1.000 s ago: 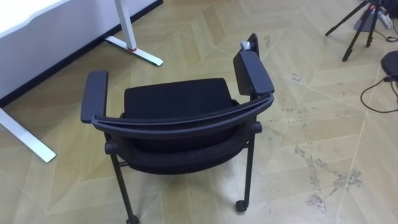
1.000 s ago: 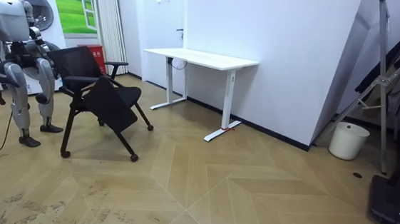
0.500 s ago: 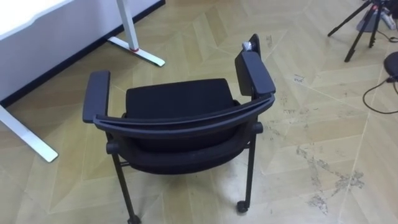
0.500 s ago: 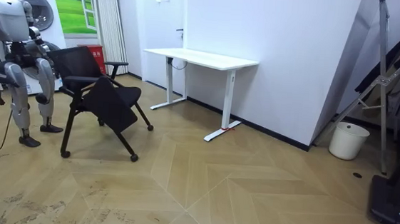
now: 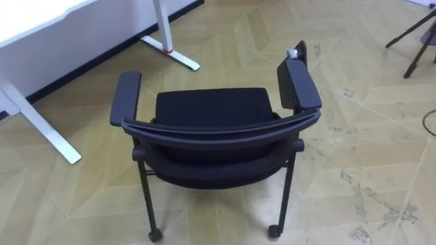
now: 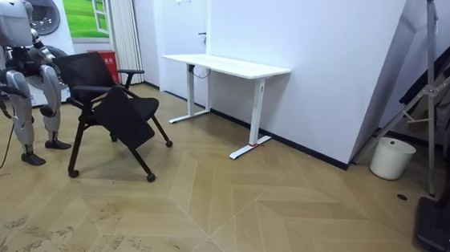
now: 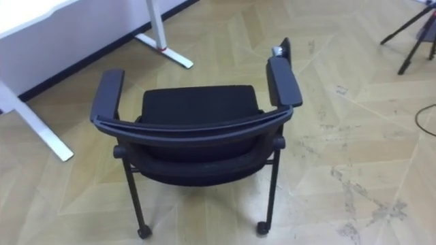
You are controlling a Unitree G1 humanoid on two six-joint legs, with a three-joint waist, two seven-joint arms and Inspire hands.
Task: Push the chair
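Note:
A black chair (image 5: 211, 112) on castors stands just in front of me on the wooden floor, its curved backrest (image 5: 218, 133) nearest to me and its seat facing away. One armrest (image 5: 126, 95) is at its left, the other (image 5: 298, 82) at its right. In the room view I stand upright behind the chair (image 6: 106, 100), at the room view's left. My right hand (image 6: 3, 99) hangs at my side there, apart from the chair.
A white desk (image 6: 226, 64) stands beyond the chair by the wall; its feet (image 5: 170, 51) lie on the floor ahead and to the left. A tripod leg (image 5: 415, 34) is at the far right. A white bin (image 6: 391, 158) stands by the far wall.
The eye view has shifted, so the chair shows further right. In the room view the chair stands where it was; my right arm has lifted slightly.

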